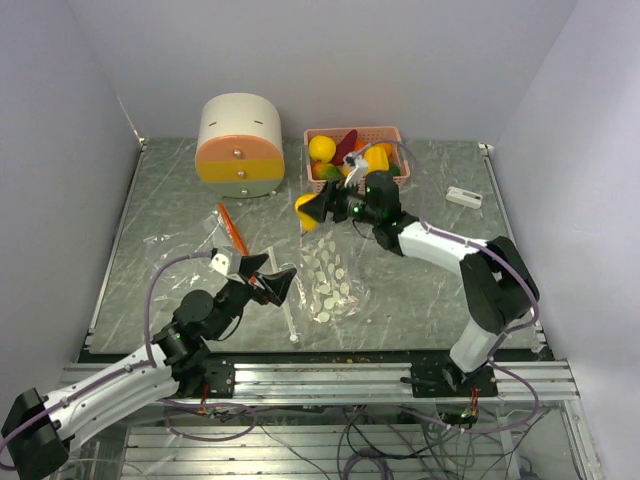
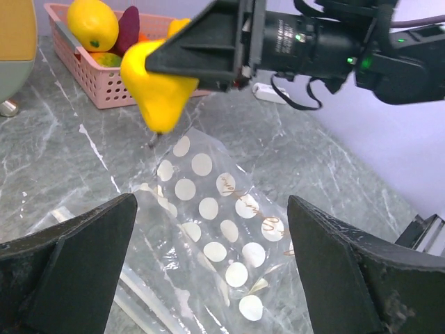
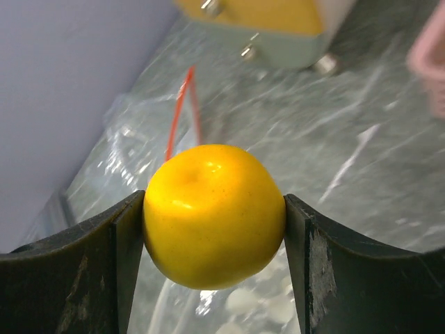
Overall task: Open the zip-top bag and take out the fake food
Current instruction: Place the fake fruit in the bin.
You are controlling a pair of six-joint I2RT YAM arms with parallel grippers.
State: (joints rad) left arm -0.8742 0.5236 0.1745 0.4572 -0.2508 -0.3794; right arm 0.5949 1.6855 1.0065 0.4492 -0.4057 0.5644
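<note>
Yellow fruit [image 3: 211,233] judged hard, light, slick; right gripper [image 3: 214,205] clamps its middle. Left gripper [image 1: 275,272] stands wide, empty.

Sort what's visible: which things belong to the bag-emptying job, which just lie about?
Job: clear polka-dot zip-top bag; glossy yellow plastic fruit in right gripper; plastic fruits in pink basket.
Lying about: round cream-orange-yellow drawer box; orange-rimmed clear bag; small white device.

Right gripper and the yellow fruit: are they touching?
Touching. The right wrist view shows the yellow fruit pressed against both fingers of the right gripper, no gap either side.
</note>
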